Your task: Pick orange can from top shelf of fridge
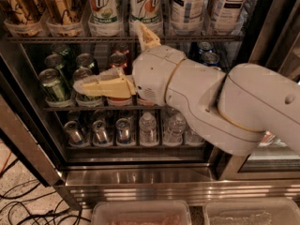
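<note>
Orange can (63,6) is standing upright at the left end of the top shelf (206,39) of the fridge (140,177), sitting in a clear plastic cup base, its upper part running out of view at the top. A second copper can (18,8) is standing just beside it on the left, and two 7UP cans (105,8) are standing just to its right, followed by tall tea bottles (187,6) further right.

The gripper (110,57) is hanging in front of the middle rack (61,108), below and to the right of the orange can and not touching it. Its fingers (101,87) are spreading wide apart and holding nothing: one cream finger is pointing left, level with the short green cans (52,84), while the other is pointing up, its tip reaching the front edge of the top shelf below the right-hand 7UP can. The white arm (253,107) is stretching in from the right, covering much of the middle rack and part of the lower one.

Red cans (117,60) and blue cans (208,57) are showing behind the wrist. On the lower rack, silver-topped cans (98,130) and small water bottles (147,128) are standing in a row. Nearer, two clear bins (140,213) are sitting at the bottom edge, and dark cables (28,205) are lying on the floor at the left.
</note>
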Motion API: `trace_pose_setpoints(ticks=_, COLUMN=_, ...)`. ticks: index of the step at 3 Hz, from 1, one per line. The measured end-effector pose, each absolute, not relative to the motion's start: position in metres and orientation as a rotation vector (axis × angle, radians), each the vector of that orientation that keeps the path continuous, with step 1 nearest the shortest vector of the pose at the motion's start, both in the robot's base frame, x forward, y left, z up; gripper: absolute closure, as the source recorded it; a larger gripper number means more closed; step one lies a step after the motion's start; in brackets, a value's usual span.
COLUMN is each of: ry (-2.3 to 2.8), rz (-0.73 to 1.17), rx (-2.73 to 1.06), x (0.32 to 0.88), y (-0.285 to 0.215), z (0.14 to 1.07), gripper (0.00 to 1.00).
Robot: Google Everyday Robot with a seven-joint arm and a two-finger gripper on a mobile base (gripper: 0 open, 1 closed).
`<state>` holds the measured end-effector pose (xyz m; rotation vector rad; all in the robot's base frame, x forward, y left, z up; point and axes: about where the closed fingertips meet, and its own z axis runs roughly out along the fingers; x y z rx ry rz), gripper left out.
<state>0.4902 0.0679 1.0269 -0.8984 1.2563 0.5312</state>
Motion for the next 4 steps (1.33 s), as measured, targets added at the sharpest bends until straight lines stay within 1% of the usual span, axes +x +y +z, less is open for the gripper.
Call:
trace_pose_setpoints(ticks=1, ry=1.297, rz=0.469, rx=-0.798, x=0.499, y=0.065, z=1.026, gripper=0.00)
trace_pose_setpoints(ticks=2, ry=1.324, rz=0.399, rx=-0.786, x=0.505, y=0.078, z=1.025, gripper=0.00)
trace_pose_setpoints(ticks=3, ry=1.321, rz=0.350, rx=-0.918, x=0.491, y=0.131, z=1.017, gripper=0.00)
trace_pose_setpoints(ticks=4, ry=1.321, rz=0.351, rx=-0.918, x=0.491, y=0.131, z=1.017, gripper=0.00)
